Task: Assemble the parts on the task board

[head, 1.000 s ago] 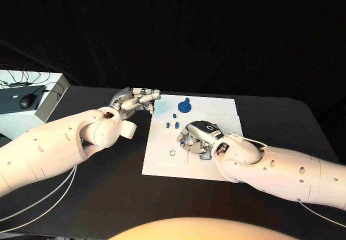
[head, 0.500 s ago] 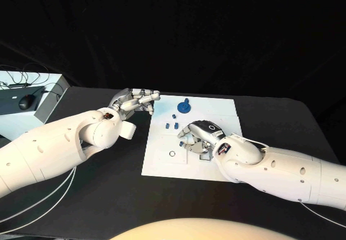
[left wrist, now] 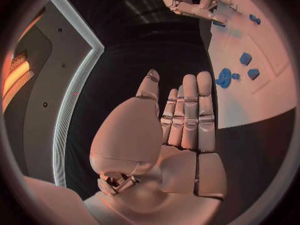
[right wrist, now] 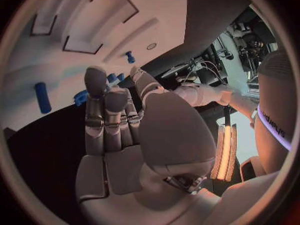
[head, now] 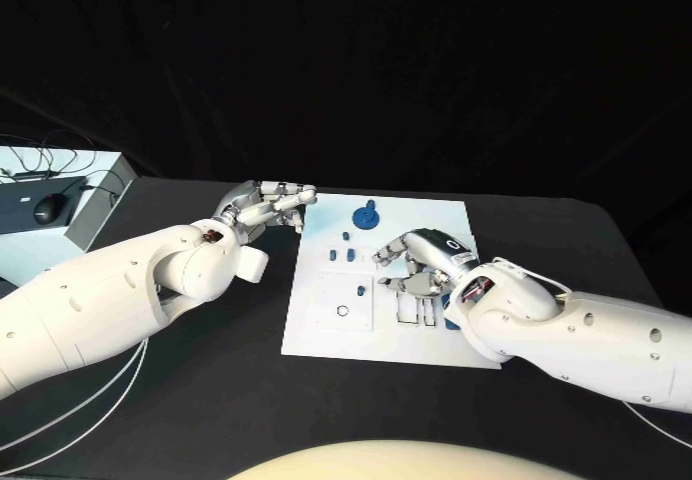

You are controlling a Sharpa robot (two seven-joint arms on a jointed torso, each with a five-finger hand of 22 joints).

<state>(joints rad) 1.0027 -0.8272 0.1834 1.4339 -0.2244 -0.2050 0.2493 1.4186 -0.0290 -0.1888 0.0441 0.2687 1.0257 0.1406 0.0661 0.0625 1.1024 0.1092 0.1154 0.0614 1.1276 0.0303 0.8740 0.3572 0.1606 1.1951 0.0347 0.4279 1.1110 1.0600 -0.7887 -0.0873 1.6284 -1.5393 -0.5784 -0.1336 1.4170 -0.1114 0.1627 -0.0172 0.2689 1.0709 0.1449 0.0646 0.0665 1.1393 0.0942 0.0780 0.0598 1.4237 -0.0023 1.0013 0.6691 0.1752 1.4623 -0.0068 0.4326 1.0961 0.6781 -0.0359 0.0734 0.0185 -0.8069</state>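
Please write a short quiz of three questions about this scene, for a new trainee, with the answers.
1. True or false: the left hand rests on the middle of the task board.
2. Which hand is over the task board? A) left B) right C) both
3. Fill in: the round blue part stands near the board's ___ edge, far from the robot.

Key:
1. False; it is beside the board's far left corner, over the black table.
2. B; the right hand is over the board, holding nothing that can be seen.
3. Far.
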